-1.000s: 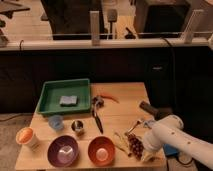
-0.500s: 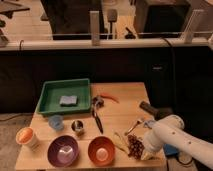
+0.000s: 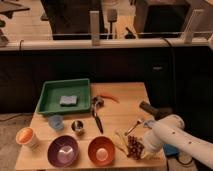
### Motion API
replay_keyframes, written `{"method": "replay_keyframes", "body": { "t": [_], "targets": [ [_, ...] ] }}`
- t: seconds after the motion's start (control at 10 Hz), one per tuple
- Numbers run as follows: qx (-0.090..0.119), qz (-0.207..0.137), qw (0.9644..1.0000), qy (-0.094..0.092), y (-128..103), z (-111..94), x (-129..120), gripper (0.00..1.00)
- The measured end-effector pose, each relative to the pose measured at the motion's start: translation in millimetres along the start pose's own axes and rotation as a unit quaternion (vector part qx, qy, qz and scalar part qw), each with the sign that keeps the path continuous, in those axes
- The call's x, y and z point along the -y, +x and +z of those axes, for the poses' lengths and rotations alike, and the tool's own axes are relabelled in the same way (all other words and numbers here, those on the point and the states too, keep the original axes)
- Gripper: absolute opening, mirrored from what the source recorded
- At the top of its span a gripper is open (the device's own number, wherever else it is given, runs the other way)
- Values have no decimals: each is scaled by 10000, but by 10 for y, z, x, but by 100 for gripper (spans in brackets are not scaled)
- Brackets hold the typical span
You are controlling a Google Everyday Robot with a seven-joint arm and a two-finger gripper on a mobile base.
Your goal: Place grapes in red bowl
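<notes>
A pale wooden table (image 3: 129, 106) with a smooth, matte top carries everything. Farthest left of the red bowl (image 3: 101, 149) stands a pale and orange cup (image 3: 27, 136), short and tapered. Just left of the red bowl, almost touching it, sits the purple bowl (image 3: 63, 150) — round, glossy and slightly bigger.

Behind and to the left of the red bowl lies a green tray (image 3: 46, 102), rectangular with raised, plastic-looking walls and a flat grey block (image 3: 69, 100) inside it. Between the tray and the red bowl stand a small light-blue cup (image 3: 56, 121) and a shiny metal cup (image 3: 77, 127). Straight behind the red bowl lies a slim, dark-handled tool (image 3: 97, 119). Beyond that is a curved orange-red thing (image 3: 112, 98) that I cannot identify.

The red bowl itself is round and orange-red, paler at its inner bottom. Just right of it the grapes (image 3: 133, 145) lie on the table — a knobbly cluster of dark reddish-purple berries beside a pale yellowish strip (image 3: 121, 138). The claw (image 3: 141, 148), at the end of the smooth white arm (image 3: 175, 135), is down at the right side of the grapes. It stands partly open and is closing; whether it grips them, I cannot tell.
</notes>
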Motion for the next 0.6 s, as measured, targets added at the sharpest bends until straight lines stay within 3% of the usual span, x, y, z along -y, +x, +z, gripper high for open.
{"method": "replay_keyframes", "body": {
  "t": [0.2, 0.6],
  "targets": [
    [2, -15, 10000, -10, -13, -9, 2, 9],
    [-3, -13, 10000, -32, -4, -13, -33, 0]
  ]
}}
